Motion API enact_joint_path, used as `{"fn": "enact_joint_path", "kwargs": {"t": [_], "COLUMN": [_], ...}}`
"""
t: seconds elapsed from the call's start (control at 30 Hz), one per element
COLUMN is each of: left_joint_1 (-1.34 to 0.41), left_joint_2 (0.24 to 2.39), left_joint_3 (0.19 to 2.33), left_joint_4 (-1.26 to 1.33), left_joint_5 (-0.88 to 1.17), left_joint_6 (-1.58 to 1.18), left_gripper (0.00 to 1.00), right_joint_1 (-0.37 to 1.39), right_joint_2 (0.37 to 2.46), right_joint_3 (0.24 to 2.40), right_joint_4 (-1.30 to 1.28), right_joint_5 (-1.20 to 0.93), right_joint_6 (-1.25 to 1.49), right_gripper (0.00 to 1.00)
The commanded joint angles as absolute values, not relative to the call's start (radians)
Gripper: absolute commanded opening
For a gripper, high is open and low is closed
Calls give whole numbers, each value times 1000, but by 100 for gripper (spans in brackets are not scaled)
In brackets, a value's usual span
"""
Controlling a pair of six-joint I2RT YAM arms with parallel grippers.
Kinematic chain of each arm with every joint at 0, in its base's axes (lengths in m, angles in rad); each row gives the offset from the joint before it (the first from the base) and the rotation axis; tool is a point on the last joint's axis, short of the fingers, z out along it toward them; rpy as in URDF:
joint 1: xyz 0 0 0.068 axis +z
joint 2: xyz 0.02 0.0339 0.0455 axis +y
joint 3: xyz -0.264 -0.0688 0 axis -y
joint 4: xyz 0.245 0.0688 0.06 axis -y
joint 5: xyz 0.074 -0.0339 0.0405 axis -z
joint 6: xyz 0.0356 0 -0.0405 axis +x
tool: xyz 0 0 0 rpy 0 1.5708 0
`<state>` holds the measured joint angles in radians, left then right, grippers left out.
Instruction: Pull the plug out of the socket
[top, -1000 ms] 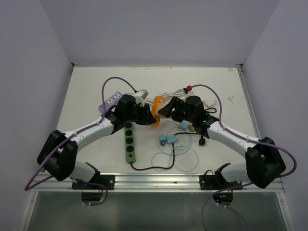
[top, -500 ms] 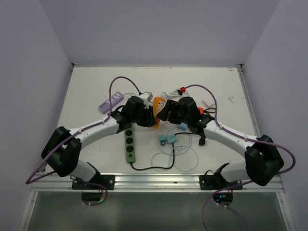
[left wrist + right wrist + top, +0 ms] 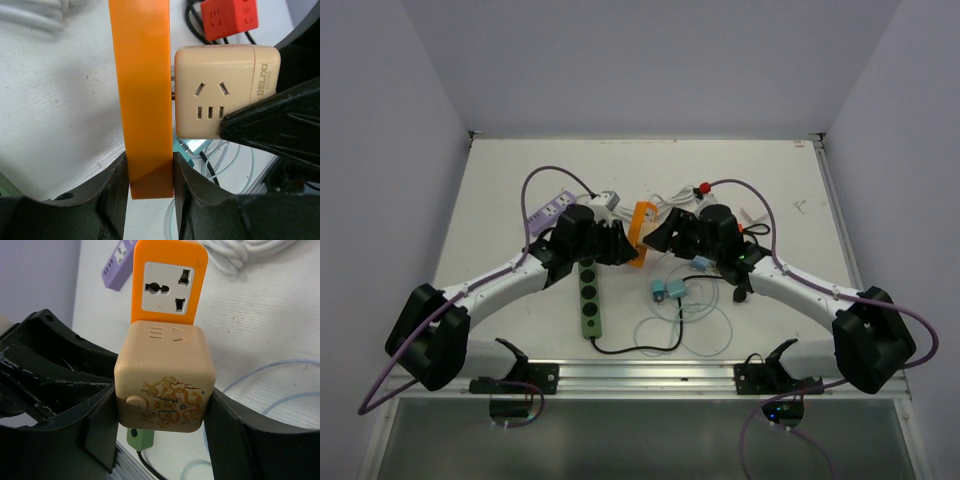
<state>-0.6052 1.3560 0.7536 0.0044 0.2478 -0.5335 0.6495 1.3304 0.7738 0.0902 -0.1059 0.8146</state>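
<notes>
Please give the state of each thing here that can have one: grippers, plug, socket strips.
left gripper: shut on orange socket strip
right gripper: shut on beige cube plug
beige cube plug: plugged into orange socket strip, thin gap showing
green power strip: flat on table, visible sockets empty

Green strip point(image 3: 591, 297), cable loops point(image 3: 682, 322) crowd near side; far table point(image 3: 640, 165) open.

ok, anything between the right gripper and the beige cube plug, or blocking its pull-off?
Nothing visible. The right gripper is shut on the beige cube plug, the left gripper on the orange socket strip. The red cube adapter lies off to one side of the pull line.
</notes>
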Motion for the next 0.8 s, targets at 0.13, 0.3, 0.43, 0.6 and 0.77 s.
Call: {"fn": "enact_joint_path", "kwargs": {"t": [0.13,0.3,0.43,0.6,0.77], "left_joint_1": [-492,-460,-463,-520,-629], "left_joint_2": [1273,1269,1262,1311,1393], "left_joint_3": [736,726,741,801,885], "left_joint_4": [175,180,88,-44,-139], "left_joint_5": [462,486,332,99,-87], "left_joint_6": [-636,-644,-566,-506,-477], "left_gripper": [0,0,0,0,0], "right_joint_1": [603,589,591,620,672], "right_joint_2": [1270,1270,1264,1293,1356], "right_joint_3": [735,724,761,846,936], "right_joint_4": [327,318,233,99,-26], "right_joint_5": [-218,-216,-181,-95,-3], "right_joint_6": [819,821,770,730,712], "right_gripper": [0,0,0,0,0]}}
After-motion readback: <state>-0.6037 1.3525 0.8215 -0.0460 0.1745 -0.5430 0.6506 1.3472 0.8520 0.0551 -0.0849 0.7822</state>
